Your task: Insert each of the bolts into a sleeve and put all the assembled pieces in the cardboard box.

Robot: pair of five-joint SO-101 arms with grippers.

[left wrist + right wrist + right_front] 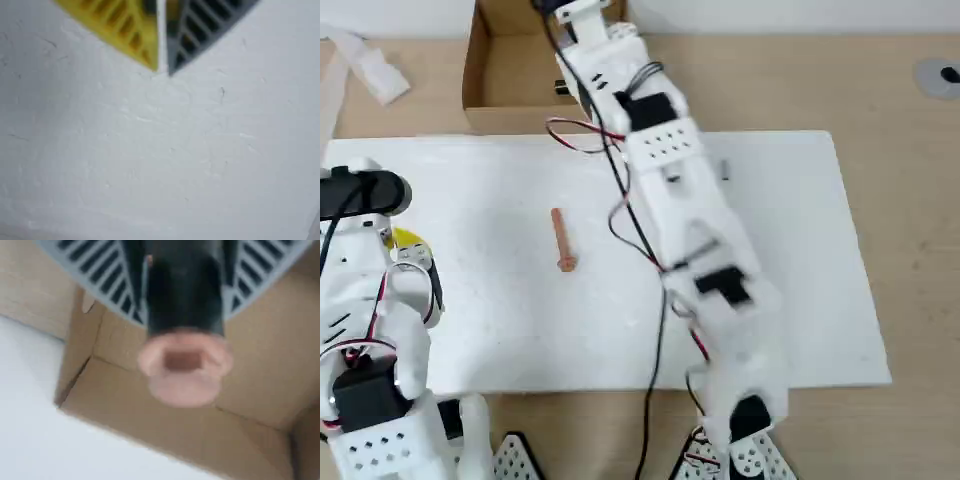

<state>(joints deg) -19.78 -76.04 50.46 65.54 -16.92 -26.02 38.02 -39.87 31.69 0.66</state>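
My right gripper [182,315] is shut on a black sleeve [182,290] with the pink head of a bolt [185,371] sticking out of its end. It hangs over the open cardboard box [165,435]. From above, the right arm [660,150] stretches across the mat to the box [505,75] at the back. A second brown bolt [562,240] lies loose on the white mat [520,320], left of that arm. My left gripper [162,67] is shut and empty, its yellow and grey fingertips meeting just above the mat; its yellow finger [405,238] sits at the mat's left edge.
Red and black cables [620,190] trail along the right arm. A small grey piece [724,170] lies on the mat to its right. A white object [370,65] rests at the back left and a grey disc [940,78] at the back right.
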